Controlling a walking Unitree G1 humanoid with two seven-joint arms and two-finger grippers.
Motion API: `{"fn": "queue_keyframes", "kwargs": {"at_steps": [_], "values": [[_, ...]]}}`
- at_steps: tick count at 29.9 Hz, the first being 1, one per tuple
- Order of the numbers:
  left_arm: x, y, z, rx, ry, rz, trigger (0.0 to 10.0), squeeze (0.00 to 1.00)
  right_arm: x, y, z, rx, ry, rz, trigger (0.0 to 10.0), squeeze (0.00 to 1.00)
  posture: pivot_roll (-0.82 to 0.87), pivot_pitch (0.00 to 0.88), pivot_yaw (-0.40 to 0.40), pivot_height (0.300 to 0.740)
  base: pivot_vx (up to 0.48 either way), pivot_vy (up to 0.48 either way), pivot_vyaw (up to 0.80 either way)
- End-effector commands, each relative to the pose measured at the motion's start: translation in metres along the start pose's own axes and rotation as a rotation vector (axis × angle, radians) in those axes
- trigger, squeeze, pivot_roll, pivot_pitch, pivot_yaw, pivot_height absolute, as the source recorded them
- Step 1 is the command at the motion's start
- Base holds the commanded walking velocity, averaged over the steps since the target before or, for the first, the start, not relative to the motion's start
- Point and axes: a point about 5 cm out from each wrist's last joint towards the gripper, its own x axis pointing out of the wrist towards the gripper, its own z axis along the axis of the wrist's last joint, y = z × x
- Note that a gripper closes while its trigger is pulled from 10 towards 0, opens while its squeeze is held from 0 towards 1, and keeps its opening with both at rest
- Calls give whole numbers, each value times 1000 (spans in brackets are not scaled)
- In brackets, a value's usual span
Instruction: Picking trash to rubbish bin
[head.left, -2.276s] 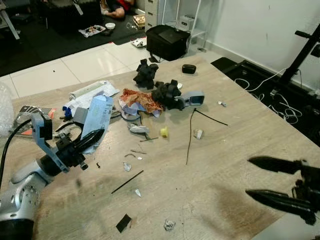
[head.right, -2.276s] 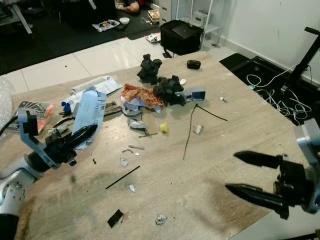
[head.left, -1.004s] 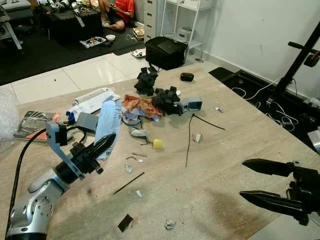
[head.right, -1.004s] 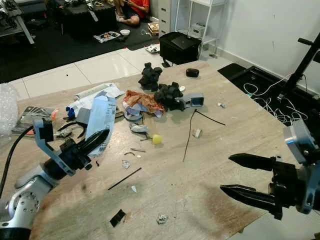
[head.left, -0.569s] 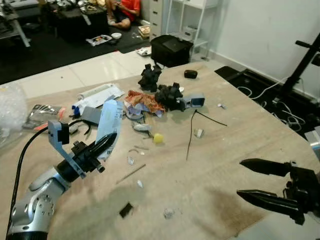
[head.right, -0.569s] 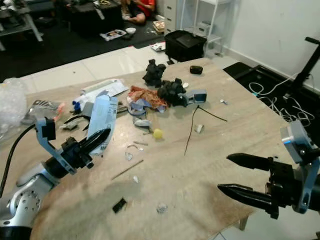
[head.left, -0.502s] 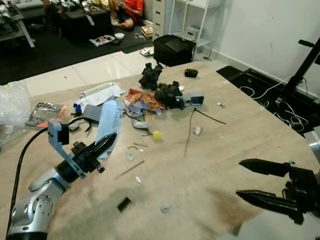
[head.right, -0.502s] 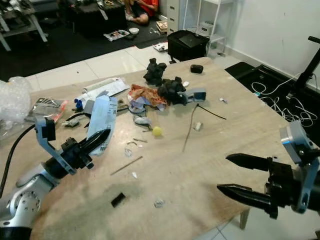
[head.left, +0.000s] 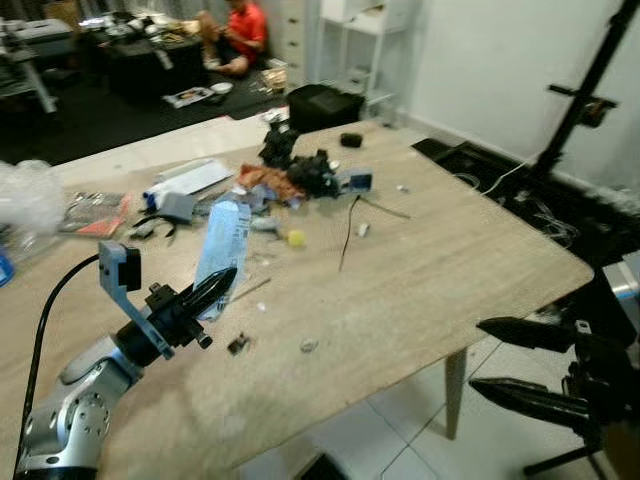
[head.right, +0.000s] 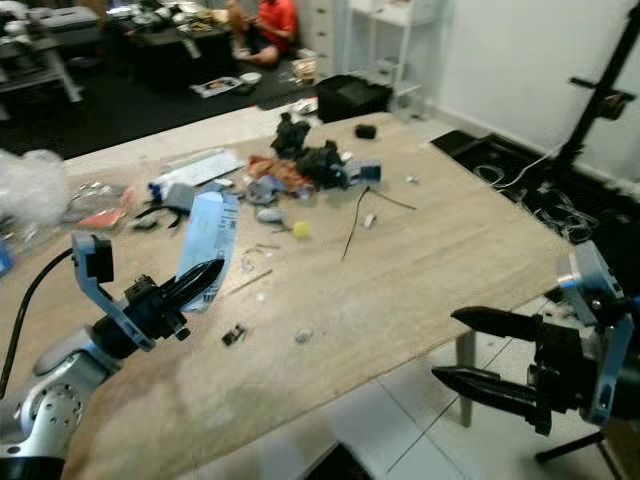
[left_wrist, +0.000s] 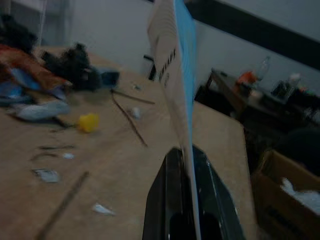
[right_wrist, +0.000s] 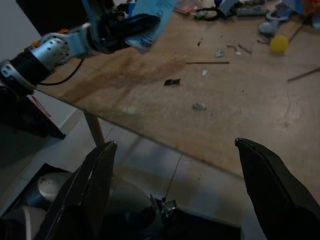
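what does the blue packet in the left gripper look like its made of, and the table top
Blue packet: looks like thin plastic or coated paper film, flat, light blue with a white printed side; it stands stiffly from the left gripper, which is shut on it. Table top: pale wood-grain surface, matte, probably laminate.

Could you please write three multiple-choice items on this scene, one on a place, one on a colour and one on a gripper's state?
1. Where is the yellow ball?
A. on the floor
B. on the table
C. in a gripper

2. What colour is the packet that the left gripper holds?
A. light blue
B. red
C. green

3. How does the right gripper stand?
A. shut on a cable
B. shut, holding nothing
C. open, holding nothing

Answers: 1 B, it lies on the table near the trash pile. 2 A, its face is light blue. 3 C, its fingers are spread apart beyond the table's edge.
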Motion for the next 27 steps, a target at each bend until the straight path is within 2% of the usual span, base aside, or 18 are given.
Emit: {"fn": "queue_keyframes", "kwargs": {"at_steps": [1,9,14,27], "values": [[0,0,-1,-2,7,7,10000,0,3,2,-1,0,13,7,10000,0,-192,179,32,740,0,0,0],[2,0,-7,29,29,13,10000,0,5,0,-3,2,20,-3,10000,0,-188,177,32,740,0,0,0],[5,-4,-9,16,20,6,10000,0,7,1,-6,1,32,0,10000,0,-188,175,33,740,0,0,0],[16,-9,-16,10,8,-11,10000,0,10,3,-9,-13,66,19,10000,0,-190,175,30,740,0,0,-739]]}}
